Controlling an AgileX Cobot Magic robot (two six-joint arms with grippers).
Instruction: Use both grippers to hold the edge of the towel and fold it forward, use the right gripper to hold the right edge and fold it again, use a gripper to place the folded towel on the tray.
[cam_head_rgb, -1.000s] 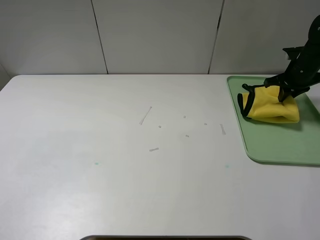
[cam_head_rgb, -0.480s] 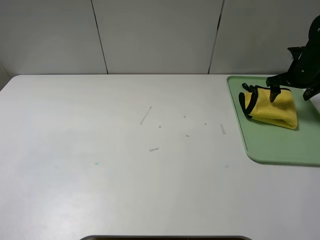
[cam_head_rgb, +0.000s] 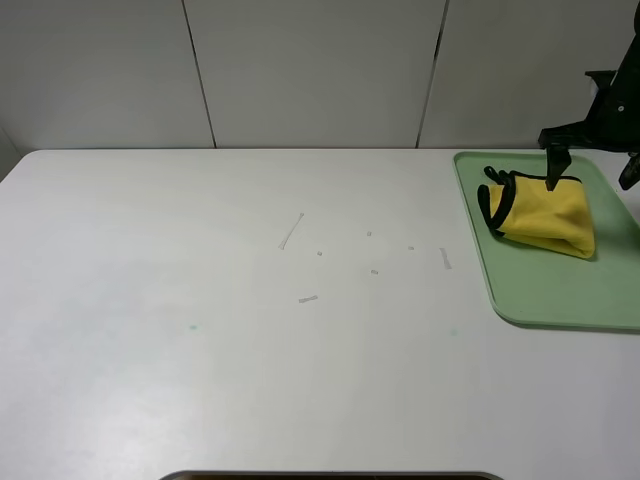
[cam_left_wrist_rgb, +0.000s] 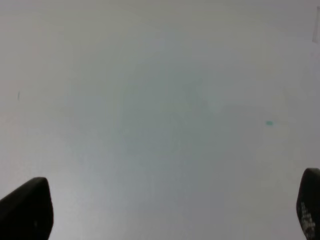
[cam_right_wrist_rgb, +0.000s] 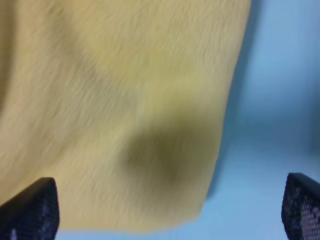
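The folded towel (cam_head_rgb: 541, 214) lay on the tray (cam_head_rgb: 560, 290) just below the right gripper (cam_head_rgb: 592, 170), whose jaws stood wide and empty, while the left gripper (cam_left_wrist_rgb: 170, 210) was also wide over the bare table (cam_head_rgb: 250, 300), so the task looked practically finished.

We find the high view evenly and brightly lit from above, sharp throughout, with only a soft shadow beneath the towel (cam_head_rgb: 545, 214) on the tray (cam_head_rgb: 560, 290). The white surface (cam_head_rgb: 250, 340) shows a soft glare at the lower left. Both wrist views are soft: the left hazy and dim-edged, the right close, blurred and blue-tinted.
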